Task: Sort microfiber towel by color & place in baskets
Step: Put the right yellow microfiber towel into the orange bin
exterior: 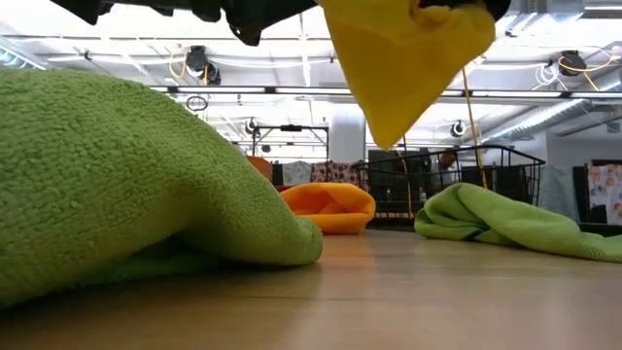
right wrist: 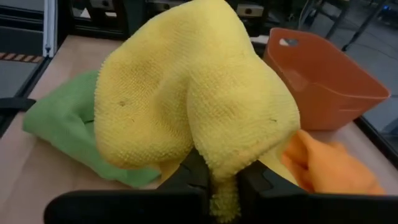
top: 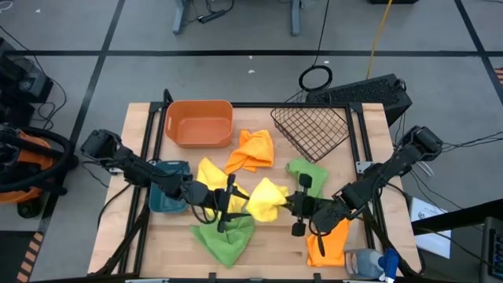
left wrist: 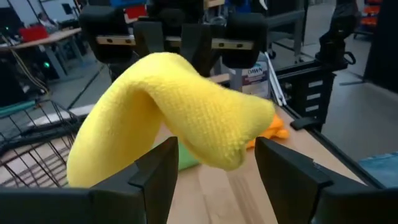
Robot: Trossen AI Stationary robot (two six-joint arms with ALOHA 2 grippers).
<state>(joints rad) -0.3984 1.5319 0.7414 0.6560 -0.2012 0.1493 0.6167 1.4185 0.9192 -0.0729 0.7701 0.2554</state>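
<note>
While most labels stay illegible, the left wrist view gives one partial read: a white spray bottle [left wrist: 254, 78] behind the cloth shows "DAWN" on its label, rest of print too small.

High view: right gripper [top: 292, 206] at table centre, clamped on a yellow towel [top: 266, 200] lifted off the wood. Left gripper [top: 222, 198] faces it from the other side, jaws apart, just beside the cloth. Orange tub [top: 199, 123] at far left of table, wire-mesh basket [top: 311, 129] at far right, teal tub [top: 167, 196] at left edge, partly covered by left arm. Second yellow towel [top: 211, 174] near teal tub; orange towel [top: 251, 149] betw. tub and mesh basket; green towels at near edge [top: 225, 237] and right of centre [top: 307, 173]; another orange towel [top: 328, 242] under right arm. Bottle at table's near right corner.

Low view: near green towel fills left foreground, blocks most of table. Yellow towel hangs from top; grippers cut off by frame. Orange towel, far green towel and mesh basket visible beyond. Tubs not made out here.

L wrist view: left fingers [left wrist: 155, 174] stand apart with yellow towel between and beyond them, contact unclear. Right gripper's body behind cloth.

R wrist view: right jaws pinch towel's lower fold. Orange tub, empty, beyond; green and orange towels flank it.
</note>
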